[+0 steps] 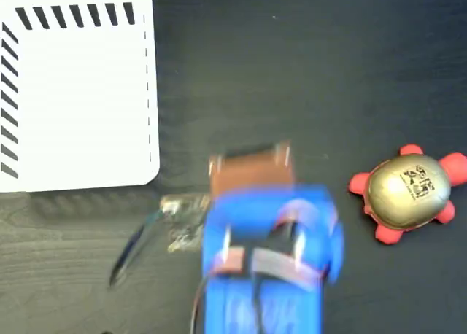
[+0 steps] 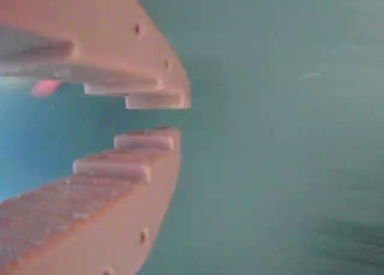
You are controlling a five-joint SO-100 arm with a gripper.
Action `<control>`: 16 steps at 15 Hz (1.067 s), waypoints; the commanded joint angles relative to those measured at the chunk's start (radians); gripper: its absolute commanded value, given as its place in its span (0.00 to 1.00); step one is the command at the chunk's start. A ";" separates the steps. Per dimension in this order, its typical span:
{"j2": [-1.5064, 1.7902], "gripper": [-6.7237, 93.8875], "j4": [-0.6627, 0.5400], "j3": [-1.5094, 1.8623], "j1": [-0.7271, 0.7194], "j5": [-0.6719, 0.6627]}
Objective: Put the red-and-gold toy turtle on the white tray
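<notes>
Inspection from my own position: in the fixed view my blue arm (image 1: 266,268) enters from the bottom edge at centre, blurred, with a brown block at its upper end and loose wiring (image 1: 157,232) trailing to its left. My jaws (image 2: 159,116) show only in the wrist view, where the two stepped, pale orange fingers (image 2: 138,146) fill the left half of the frame. Their tips stand slightly apart with a narrow gap between them, and nothing sits in that gap; behind them only a plain, teal-tinted surface is visible, with a small pink blur at the left edge that I cannot identify. The red-and-gold toy turtle (image 1: 407,193) lies on the dark worktop (image 1: 306,64) at the right of the fixed view, a little below mid-height, upright on its red feet, the gold shell carrying a black printed logo, the red head pointing toward the right edge. It is near my arm but clear of it, with bare worktop between. The white tray (image 1: 80,101) occupies the upper left corner of the fixed view, black diagonal stripes along its top and left edges, its surface bare. Turtle and tray lie well apart, at opposite sides of the frame.
</notes>
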 commanded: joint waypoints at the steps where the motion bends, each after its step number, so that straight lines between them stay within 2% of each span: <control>1: -0.080 0.07 0.175 -0.288 0.155 -0.258; 2: -0.091 0.07 0.215 -0.322 0.206 -0.364; 5: -0.132 0.07 0.216 -0.334 0.328 -0.611; 8: -0.215 0.07 0.209 -0.336 0.408 -0.775; 11: -0.390 0.07 0.190 -0.448 0.457 -0.813; 16: -0.698 0.08 0.189 -0.664 0.468 -0.796</control>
